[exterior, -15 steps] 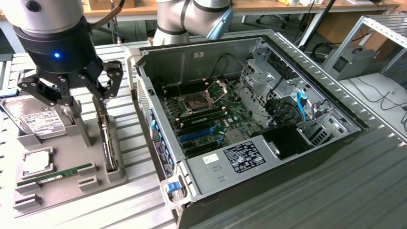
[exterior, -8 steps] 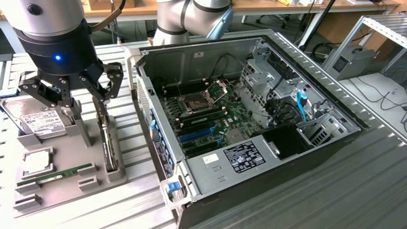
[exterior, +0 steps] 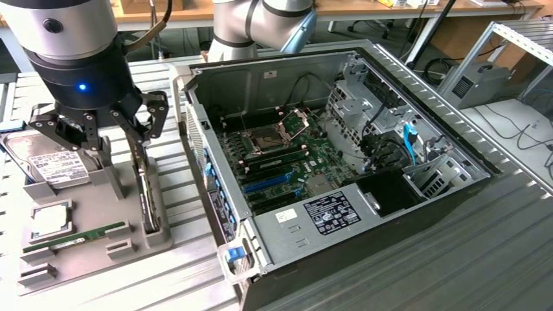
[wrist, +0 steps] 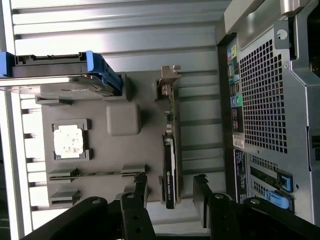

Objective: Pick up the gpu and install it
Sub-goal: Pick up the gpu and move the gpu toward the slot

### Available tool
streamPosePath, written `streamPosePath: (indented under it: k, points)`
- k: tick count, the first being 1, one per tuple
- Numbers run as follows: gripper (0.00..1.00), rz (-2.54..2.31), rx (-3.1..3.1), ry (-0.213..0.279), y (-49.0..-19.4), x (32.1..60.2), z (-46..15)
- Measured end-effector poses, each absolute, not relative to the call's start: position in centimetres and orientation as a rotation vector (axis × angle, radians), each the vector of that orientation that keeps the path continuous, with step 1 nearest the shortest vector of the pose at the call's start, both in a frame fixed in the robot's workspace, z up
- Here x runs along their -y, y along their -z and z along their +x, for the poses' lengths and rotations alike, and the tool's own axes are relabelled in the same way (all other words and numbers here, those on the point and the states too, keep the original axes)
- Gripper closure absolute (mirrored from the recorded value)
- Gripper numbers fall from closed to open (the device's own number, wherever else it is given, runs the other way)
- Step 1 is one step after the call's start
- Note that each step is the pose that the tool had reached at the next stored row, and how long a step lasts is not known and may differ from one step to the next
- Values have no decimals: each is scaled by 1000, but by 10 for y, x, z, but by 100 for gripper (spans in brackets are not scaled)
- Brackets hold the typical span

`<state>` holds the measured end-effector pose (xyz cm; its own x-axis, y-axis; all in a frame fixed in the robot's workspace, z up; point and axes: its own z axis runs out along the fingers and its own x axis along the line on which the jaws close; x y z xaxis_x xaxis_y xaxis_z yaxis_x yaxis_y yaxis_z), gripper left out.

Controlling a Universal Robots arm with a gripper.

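The fingers (wrist: 200,195) of the gripper (exterior: 116,146) stand spread and grasp nothing, one on each side of the gpu (wrist: 170,167) with a gap either way, the card standing on edge in the grey holder tray (wrist: 100,155) beside the open computer case (exterior: 259,78).

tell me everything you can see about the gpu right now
The gpu is a thin, flat, dark card with a silver metal bracket at one end. It stands on its long edge in a slot of the grey holder, beside the open computer case, not yet installed. The open claw straddles the end away from the bracket, a gap showing on each side.
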<state>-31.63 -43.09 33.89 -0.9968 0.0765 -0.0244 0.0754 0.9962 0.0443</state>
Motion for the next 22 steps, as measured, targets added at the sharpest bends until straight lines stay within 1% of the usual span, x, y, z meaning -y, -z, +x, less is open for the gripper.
streamPosePath:
  k: [22]
  points:
    - [50, 118, -3113, -67, -311, 431, -316]
